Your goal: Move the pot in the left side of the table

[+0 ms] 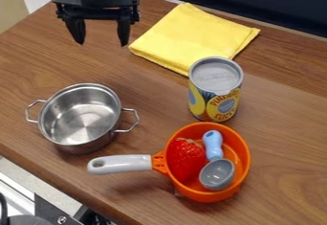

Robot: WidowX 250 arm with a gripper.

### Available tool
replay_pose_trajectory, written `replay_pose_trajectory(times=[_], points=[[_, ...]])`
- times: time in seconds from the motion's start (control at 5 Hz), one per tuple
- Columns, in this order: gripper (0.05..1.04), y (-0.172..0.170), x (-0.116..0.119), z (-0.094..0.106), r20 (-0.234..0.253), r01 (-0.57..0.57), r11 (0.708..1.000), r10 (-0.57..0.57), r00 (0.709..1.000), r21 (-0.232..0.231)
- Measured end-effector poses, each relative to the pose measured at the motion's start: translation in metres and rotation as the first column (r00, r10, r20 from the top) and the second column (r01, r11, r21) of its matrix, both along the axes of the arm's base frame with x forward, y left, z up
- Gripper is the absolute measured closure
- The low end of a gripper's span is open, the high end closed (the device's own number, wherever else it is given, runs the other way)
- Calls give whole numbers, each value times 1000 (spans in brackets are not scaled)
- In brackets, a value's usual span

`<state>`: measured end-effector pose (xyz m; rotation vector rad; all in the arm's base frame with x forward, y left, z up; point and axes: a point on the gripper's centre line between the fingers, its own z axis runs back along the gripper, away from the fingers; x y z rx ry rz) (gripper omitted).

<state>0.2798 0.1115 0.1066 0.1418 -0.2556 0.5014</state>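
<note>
The black gripper (102, 38) hangs over the back left of the wooden table, open, with nothing between its fingers. Below it in the view, at the left of the table, stands an upright silver metal pot (81, 116) with two wire loop handles; its inside looks bare. Gripper and pot are well apart. At the front middle sits an orange pot (240, 138) with a pale grey handle pointing left, holding a red strawberry (185, 158) and a scoop (217, 174) with a blue handle and grey bowl.
A folded yellow cloth (191, 37) lies at the back, right of the gripper. An upright can (216, 90) stands between the cloth and the orange pot. The table's front edge (64, 185) runs close below the metal pot.
</note>
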Motion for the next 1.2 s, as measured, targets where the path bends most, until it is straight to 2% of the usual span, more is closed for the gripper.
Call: replay_pose_trajectory(times=[0.2, 0.4, 0.6, 0.8, 1.0, 1.2], points=[[83, -2, -4, -9, -32, 15, 1000, -15, 999, -12], [83, -1, -5, -10, -67, 256, 967, -256, 964, -11], [83, 8, -12, -11, -109, 490, 871, -489, 866, -15], [83, 18, -21, -10, -124, 690, 721, -692, 711, -70], [83, 26, -33, -16, -157, 833, 536, -842, 516, -140], [83, 23, -47, -26, -134, 935, 312, -947, 292, -169]])
